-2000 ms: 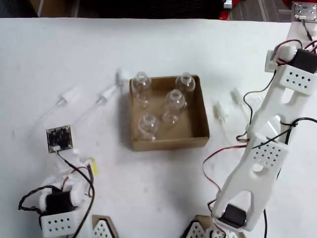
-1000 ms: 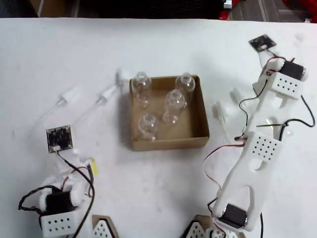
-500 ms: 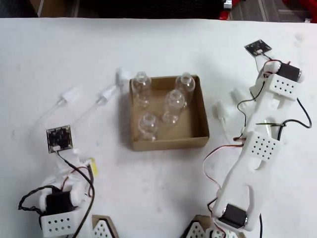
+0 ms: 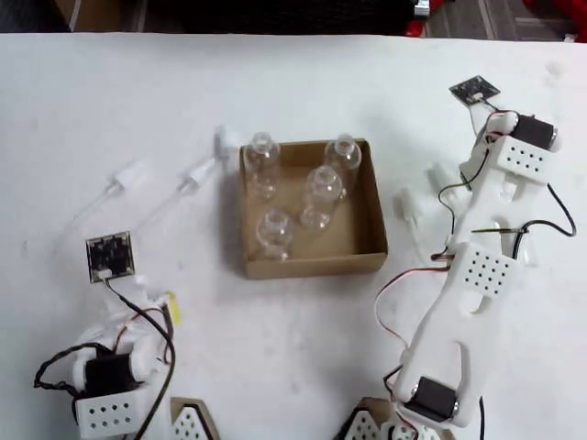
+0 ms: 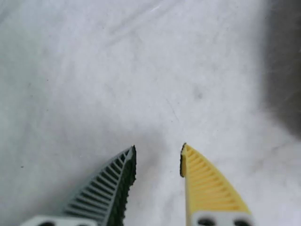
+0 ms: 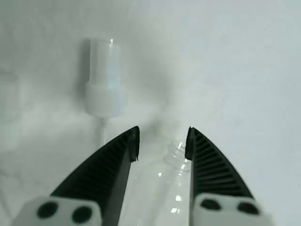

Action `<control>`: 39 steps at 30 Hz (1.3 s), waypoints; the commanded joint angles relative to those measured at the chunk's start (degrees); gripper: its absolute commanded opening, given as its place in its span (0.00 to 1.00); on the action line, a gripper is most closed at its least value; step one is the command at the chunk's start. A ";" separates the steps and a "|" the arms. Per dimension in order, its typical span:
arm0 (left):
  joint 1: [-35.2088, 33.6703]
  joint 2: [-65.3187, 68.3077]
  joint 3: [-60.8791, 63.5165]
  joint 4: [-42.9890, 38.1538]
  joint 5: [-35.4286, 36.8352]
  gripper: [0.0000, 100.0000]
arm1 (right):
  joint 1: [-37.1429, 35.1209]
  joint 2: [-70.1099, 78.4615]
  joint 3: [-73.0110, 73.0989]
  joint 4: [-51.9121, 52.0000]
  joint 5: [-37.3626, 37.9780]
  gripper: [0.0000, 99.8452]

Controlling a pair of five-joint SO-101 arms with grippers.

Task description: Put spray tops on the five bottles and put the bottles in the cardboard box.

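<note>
Beyond the tips of my right gripper (image 6: 162,141), a white spray top (image 6: 104,89) lies on the table. The gripper's black jaws are open over a clear bottle (image 6: 174,162), whose open neck pokes past the tips. The right arm (image 4: 486,270) stretches up the table's right side. The cardboard box (image 4: 312,266) sits mid-table and holds several uncapped bottles (image 4: 323,188). Two spray tops (image 4: 408,203) (image 4: 440,174) lie just right of the box. My left gripper (image 5: 158,157) stands open over bare table, and its arm (image 4: 110,403) is folded at the near left.
Three more spray tops (image 4: 128,174) (image 4: 197,171) (image 4: 223,139) lie left of the box. Free white tabletop (image 4: 303,348) stretches in front of the box, between the two arms. The table's far edge (image 4: 275,34) runs along the back.
The right arm swung left from the far right corner and drew back toward the spray tops beside the box. The left arm has not moved.
</note>
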 commanded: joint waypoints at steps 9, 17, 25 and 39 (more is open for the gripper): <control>-0.48 -0.31 0.00 0.35 0.97 0.15 | 2.95 -2.95 -4.22 1.10 -3.43 0.15; -0.48 -0.31 0.00 0.35 0.97 0.15 | 3.65 0.57 -4.31 1.36 -3.43 0.15; -0.48 -0.31 0.00 0.35 0.97 0.15 | 5.32 1.01 -4.31 1.71 -3.34 0.14; -0.48 -0.31 0.00 0.35 0.97 0.15 | 5.49 0.57 -4.84 1.80 -2.99 0.03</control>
